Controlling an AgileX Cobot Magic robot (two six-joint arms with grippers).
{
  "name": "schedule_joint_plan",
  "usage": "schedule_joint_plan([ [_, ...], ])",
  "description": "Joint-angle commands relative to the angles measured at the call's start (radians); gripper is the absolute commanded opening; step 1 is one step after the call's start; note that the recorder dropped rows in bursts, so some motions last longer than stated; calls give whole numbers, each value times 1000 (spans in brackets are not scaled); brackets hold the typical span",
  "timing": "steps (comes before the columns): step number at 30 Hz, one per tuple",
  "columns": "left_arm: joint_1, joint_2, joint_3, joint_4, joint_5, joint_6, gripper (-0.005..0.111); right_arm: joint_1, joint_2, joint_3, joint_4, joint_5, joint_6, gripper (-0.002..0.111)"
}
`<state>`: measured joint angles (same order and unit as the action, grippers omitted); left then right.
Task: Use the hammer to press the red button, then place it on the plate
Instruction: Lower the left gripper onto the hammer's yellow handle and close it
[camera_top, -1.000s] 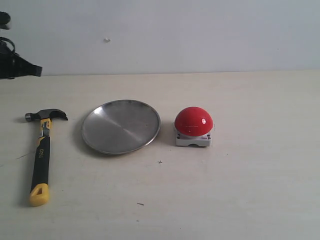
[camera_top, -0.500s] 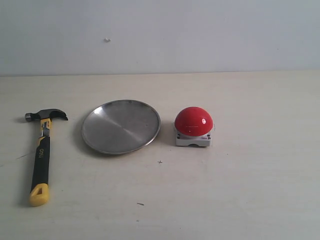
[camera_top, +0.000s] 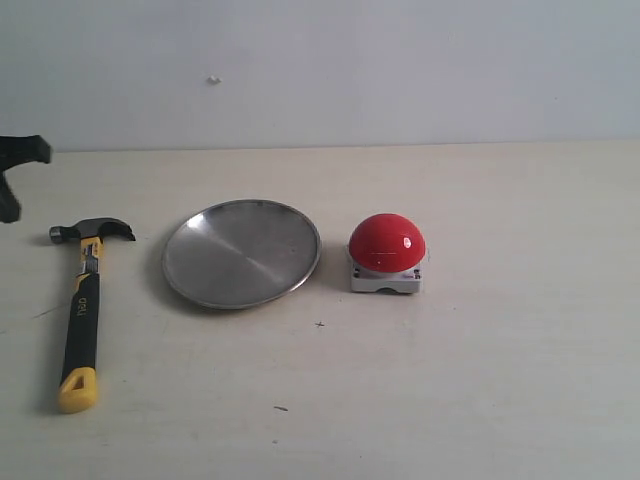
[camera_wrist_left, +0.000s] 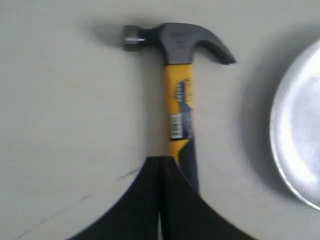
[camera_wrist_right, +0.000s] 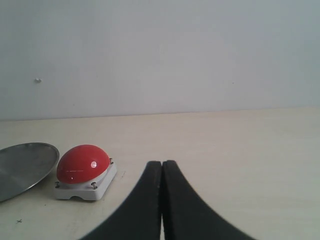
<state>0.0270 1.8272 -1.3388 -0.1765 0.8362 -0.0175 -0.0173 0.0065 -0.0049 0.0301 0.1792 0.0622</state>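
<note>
Left claw closed over hammer; right claw closed

A plain, pale grey-white wall stood behind a cream, matte surface, the two meeting in a straight, level line. One small speck showed on the wall, and the surface carried a few tiny dark marks — all under soft, even light.
</note>
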Motion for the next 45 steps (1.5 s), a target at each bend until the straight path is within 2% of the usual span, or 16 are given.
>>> schedule_joint_plan([
  [1, -121, 131, -181, 9, 133, -70, 0, -6, -7, 5, -3, -1, -9, 0],
  [6, -133, 299, -404, 59, 346, -146, 0, -6, -7, 5, -3, -1, -9, 0],
  [9, -133, 366, -467, 105, 355, -176, 6, -6, -7, 5, -3, -1, -9, 0],
  [13, -127, 403, -490, 141, 339, -207, 43, -6, -7, 5, -3, -1, -9, 0],
  [15, -127, 403, -485, 177, 323, -235, 54, -6, -7, 5, -3, -1, -9, 0],
  [24, -127, 403, -372, 177, 187, -284, 54, -6, -7, 5, -3, -1, -9, 0],
  [32, -127, 429, -372, 177, 200, -305, 54, -6, -7, 5, -3, -1, -9, 0],
  [45, -127, 488, -372, 177, 148, -305, 54, -6, -7, 5, -3, -1, -9, 0],
])
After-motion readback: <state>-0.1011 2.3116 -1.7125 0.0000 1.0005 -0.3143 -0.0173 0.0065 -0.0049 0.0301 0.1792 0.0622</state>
